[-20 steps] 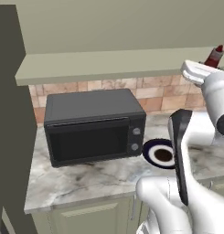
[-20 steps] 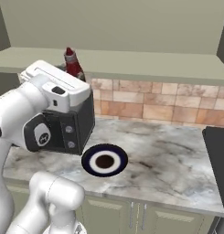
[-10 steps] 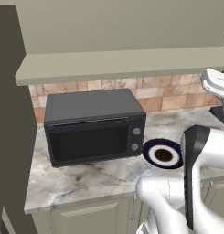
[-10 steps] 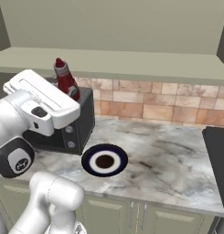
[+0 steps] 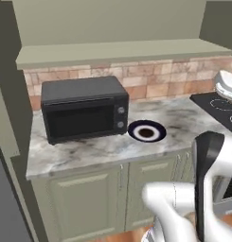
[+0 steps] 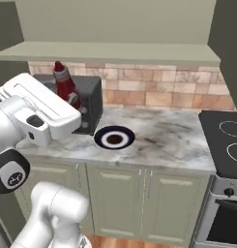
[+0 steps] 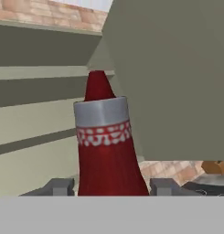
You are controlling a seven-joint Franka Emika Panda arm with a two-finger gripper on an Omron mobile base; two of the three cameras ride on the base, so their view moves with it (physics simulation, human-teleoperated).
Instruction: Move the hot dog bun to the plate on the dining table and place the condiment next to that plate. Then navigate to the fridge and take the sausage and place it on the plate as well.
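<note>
Hand view has the condiment (image 7: pixel 107 146) standing straight up between the two dark fingertips (image 7: pixel 61 187), which press its red body from either side, so the jaws are closed on the bottle at a middling width. Its grey band with a red-and-white patterned strip sits above the wider red body, and the narrow red tip points away from the camera toward pale green shelving and a green cabinet wall.

From the right base view, the same condiment (image 6: pixel 65 88) rises out of the white hand at the left of the scene, held up in the air over the near left part of the counter, in front of the black microwave (image 6: pixel 88 104). The gripper (image 6: pixel 74 109) itself is mostly hidden behind the hand's white housing.

Further out, the marble counter (image 6: pixel 161 138) carries a dark blue plate (image 6: pixel 114 138) with a white centre and a brown spot in its middle, just right of the microwave. A brick-tiled backsplash runs behind, with a long green shelf (image 6: pixel 115 51) above it. To the far right lies a black stovetop (image 6: pixel 226 140). Green cabinet doors (image 6: pixel 115 193) sit below the counter.
</note>
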